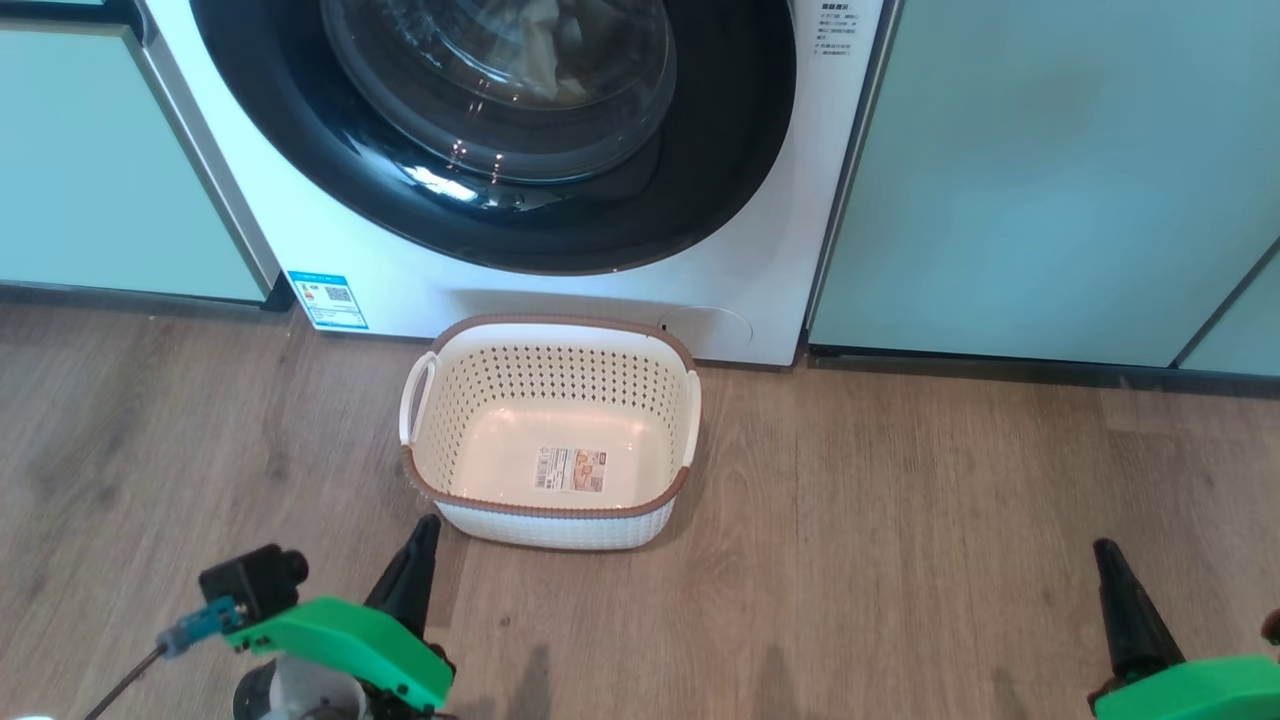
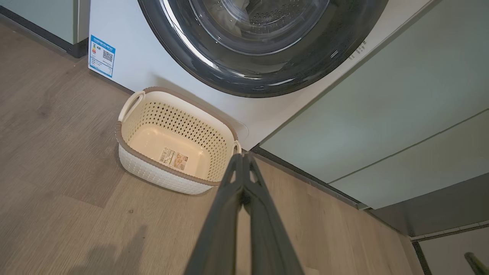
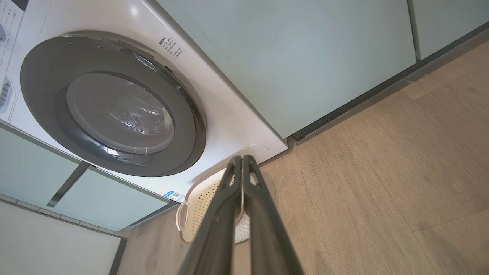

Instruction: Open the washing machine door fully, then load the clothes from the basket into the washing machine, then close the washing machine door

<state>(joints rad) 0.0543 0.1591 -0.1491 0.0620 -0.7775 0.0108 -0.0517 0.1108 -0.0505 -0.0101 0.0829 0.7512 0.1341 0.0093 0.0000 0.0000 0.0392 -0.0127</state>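
While the white washing machine (image 1: 420, 285) stands at the far side between pale-green cabinets (image 1: 1050, 170), its black-rimmed door (image 1: 715, 150) lies shut against its front. The white basket (image 1: 560, 323) sits empty on the wooden floor (image 1: 900, 520) just before the machine, and pale clothes (image 1: 545, 50) show through the door's glass. Near, the left gripper (image 1: 429, 524) and the right gripper (image 1: 1105, 548) hang above the floor, both clenched on nothing.

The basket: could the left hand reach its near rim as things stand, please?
Probably yes: the shut left hand hangs just short of the near rim of the basket, with only bare floor between them.
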